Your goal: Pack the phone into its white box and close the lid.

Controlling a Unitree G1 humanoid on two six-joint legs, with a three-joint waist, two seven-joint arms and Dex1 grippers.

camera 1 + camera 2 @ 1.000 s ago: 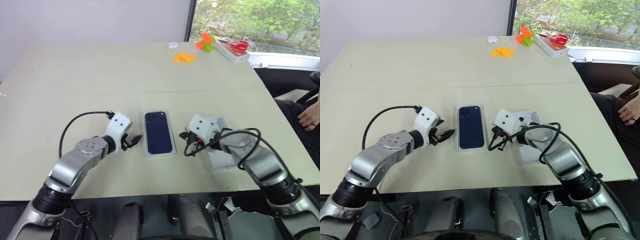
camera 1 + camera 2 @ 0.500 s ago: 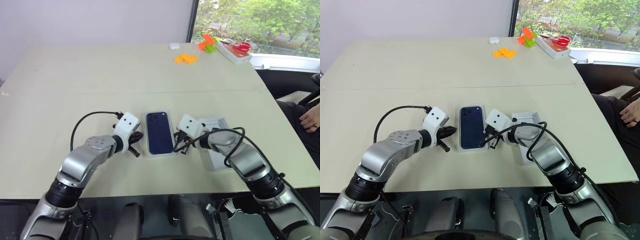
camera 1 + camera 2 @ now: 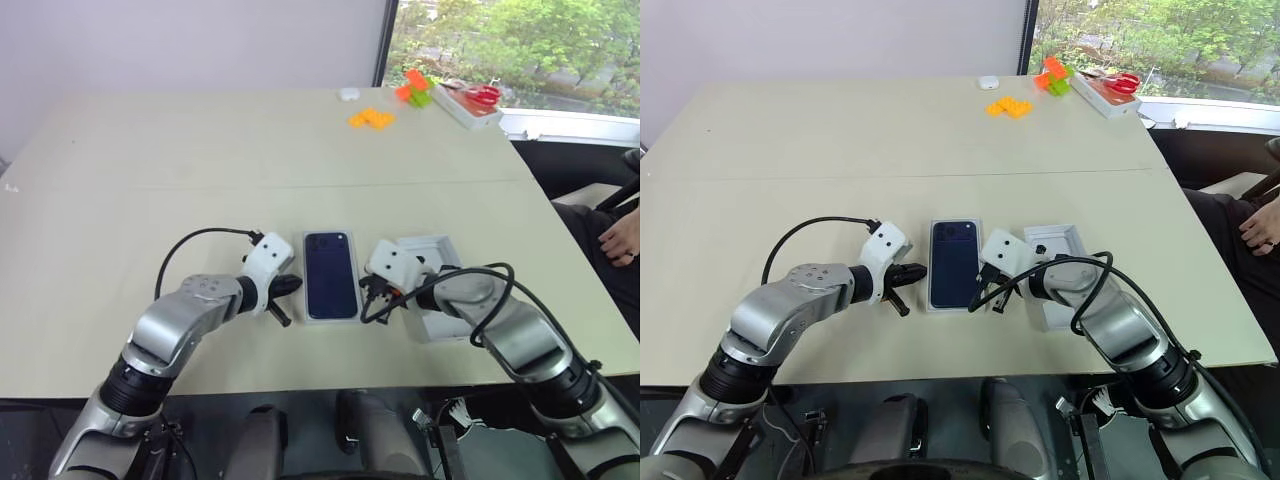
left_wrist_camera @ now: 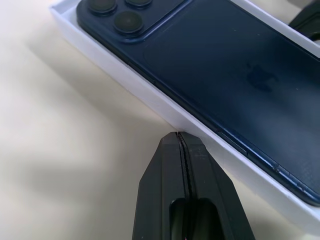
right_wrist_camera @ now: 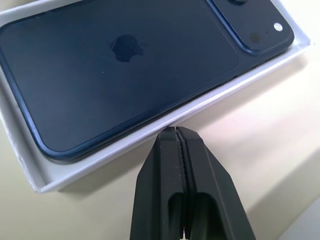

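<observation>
The dark navy phone (image 3: 331, 272) lies back up inside the shallow white box (image 3: 332, 319) at the middle of the table. My left gripper (image 3: 290, 287) is shut with nothing in it, its tip at the box's left wall (image 4: 150, 90). On the other side, my right gripper (image 3: 366, 290) is also shut and holds nothing, its tip against the right wall (image 5: 165, 120). In the wrist views the phone (image 4: 225, 65) (image 5: 125, 65) fills the tray. The lid (image 3: 1055, 240) rests open side up just right of the box, partly under my right arm.
Orange blocks (image 3: 369, 118), green and orange pieces (image 3: 412, 88) and a white tray with red scissors (image 3: 470, 100) sit at the far right corner. A small white object (image 3: 346, 93) lies nearby. A person's hand (image 3: 622, 235) shows past the table's right edge.
My left gripper has shut and moved right up to the box's left wall. The right gripper stays shut beside the box's right wall.
</observation>
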